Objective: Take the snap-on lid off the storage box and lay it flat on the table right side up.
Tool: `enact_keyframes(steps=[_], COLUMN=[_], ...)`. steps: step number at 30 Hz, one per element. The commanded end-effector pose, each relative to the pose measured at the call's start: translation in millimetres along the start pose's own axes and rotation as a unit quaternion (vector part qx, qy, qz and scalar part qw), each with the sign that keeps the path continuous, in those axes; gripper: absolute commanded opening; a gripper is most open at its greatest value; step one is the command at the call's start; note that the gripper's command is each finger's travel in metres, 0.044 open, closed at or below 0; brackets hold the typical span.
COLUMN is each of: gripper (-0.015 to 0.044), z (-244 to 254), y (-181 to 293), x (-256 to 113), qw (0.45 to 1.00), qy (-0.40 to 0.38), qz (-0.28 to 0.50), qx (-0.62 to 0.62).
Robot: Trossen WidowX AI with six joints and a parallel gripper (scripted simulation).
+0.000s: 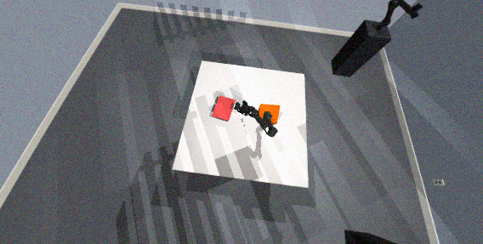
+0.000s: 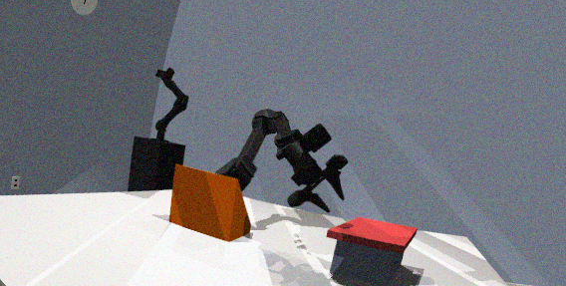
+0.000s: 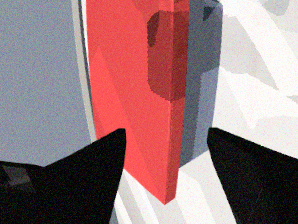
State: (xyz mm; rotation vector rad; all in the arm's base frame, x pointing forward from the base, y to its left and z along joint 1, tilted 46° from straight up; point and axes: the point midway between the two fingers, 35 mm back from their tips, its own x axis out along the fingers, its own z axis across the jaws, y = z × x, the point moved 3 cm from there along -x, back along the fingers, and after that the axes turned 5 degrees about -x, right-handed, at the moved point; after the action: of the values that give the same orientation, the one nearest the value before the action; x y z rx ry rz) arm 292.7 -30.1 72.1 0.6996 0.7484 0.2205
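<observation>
The red lid [image 1: 223, 109] [image 2: 374, 232] [image 3: 115, 75] sits on top of the blue-grey storage box [image 2: 366, 261] [image 3: 202, 50], its rim overhanging the walls. The box stands on the white table [image 1: 285, 165] [image 2: 100, 216]. My gripper [image 1: 236, 105] [image 2: 336, 205] [image 3: 167, 135] is part open and empty. It hangs tilted downward, above and just beside the lid's edge nearest my arm, apart from it. In the wrist view the lid's edge shows between the fingertips, with a dark shadow patch on it. In the top view the lid hides most of the box.
An orange wedge-shaped block [image 1: 275, 109] [image 2: 199, 201] stands on the table beside my arm, which passes over part of it in the top view. A second black arm on a black pedestal [image 1: 361, 48] [image 2: 156, 166] stands off the table.
</observation>
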Motion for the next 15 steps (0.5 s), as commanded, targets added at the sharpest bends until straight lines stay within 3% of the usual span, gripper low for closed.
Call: enact_keyframes(steps=[1,15], gripper=[0.0235,0.0235], z=[-3.4,-1.8], y=[-2.0,-2.3], x=[6.6,28.5], qw=[1.0,1.0], qy=[0.006,0.006], qz=[-0.003,-0.003], qx=[0.005,0.005])
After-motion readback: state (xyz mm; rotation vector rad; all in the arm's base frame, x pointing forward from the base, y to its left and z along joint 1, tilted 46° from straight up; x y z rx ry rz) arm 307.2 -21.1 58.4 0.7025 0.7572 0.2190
